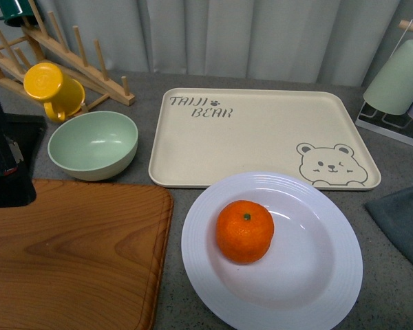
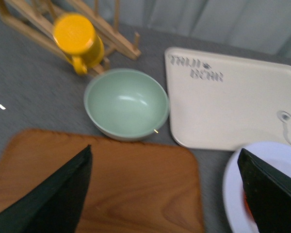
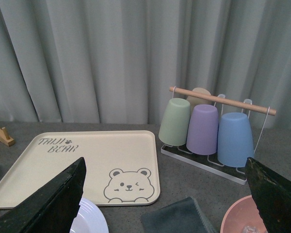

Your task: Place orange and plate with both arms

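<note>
1. Left gripper (image 2: 164,150): fingers apart, nothing between them, hovering over the wooden cutting board (image 1: 69,247).
2. Right gripper (image 3: 166,160): likewise spread and empty, facing the bear tray (image 3: 87,165).
3. The orange (image 1: 244,232) sits in the plate (image 1: 310,275), left of its middle, stem spot up. The plate lies just right of the board, its far rim meeting the tray's near edge.
4. Both are round, so there is no long axis to align. They lie to the left gripper's right, and that arm looks nearer.
5. Count: one orange, one plate, one green bowl (image 1: 93,144), one yellow mug (image 1: 51,86).
</note>
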{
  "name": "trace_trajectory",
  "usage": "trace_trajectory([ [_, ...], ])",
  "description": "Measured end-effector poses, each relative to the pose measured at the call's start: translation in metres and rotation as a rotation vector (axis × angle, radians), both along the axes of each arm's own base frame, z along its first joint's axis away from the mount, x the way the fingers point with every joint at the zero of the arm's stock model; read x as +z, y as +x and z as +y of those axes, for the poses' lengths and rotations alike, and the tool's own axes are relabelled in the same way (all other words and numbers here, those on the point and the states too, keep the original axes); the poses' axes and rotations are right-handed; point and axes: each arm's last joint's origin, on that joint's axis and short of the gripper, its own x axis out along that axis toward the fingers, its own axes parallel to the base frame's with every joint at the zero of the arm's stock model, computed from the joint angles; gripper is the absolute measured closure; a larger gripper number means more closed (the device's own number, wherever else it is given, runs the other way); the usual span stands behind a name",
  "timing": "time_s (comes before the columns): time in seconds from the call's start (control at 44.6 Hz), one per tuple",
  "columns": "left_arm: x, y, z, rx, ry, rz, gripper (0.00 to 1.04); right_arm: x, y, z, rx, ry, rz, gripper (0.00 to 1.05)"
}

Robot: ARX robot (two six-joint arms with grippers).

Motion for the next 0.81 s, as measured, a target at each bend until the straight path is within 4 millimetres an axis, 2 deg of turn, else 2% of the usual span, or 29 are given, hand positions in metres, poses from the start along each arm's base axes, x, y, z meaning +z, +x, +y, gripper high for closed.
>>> trace_trajectory([
  [0.067,-0.002,-0.006,0.007,0.011,0.051,-0.113,0.26,0.0,0.0,0.0,0.0,0.0,0.0,0.09],
  [0.202,0.017,-0.016,0.022,0.029,0.079,-0.318,0.47,0.0,0.0,0.0,-0.003,0.0,0.0,0.09],
  [0.471,0.015,-0.038,0.046,0.026,0.123,-0.317,1.01,0.0,0.0,0.0,0.0,0.0,0.0,0.09],
  [0.808,0.024,-0.053,0.062,0.003,0.126,-0.345,1.01,0.0,0.0,0.0,0.0,0.0,0.0,0.09],
])
